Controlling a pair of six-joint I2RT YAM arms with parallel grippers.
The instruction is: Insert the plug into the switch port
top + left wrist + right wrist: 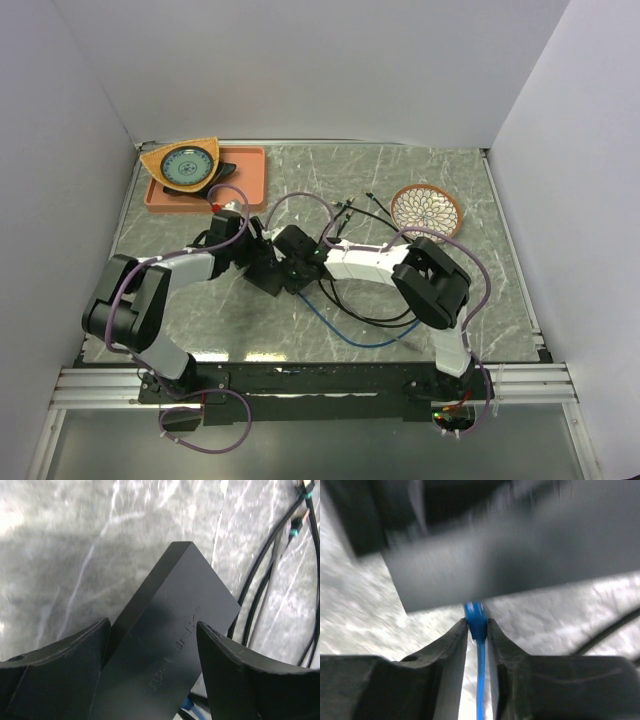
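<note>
Left jaws: one on each side of the black box; whether they press on it cannot be told.
Right jaws: closed on the blue plug, with its blue cable running back between them.
Plug position: nose against the side edge of the box; the view is blurred, so seating cannot be told.
Port: lost in the blur.
Box position: flat on the desk, mid-desk, between both arms.
Black cables: on the desk just beside the box.
Orange tray: far left corner, well apart.
</note>
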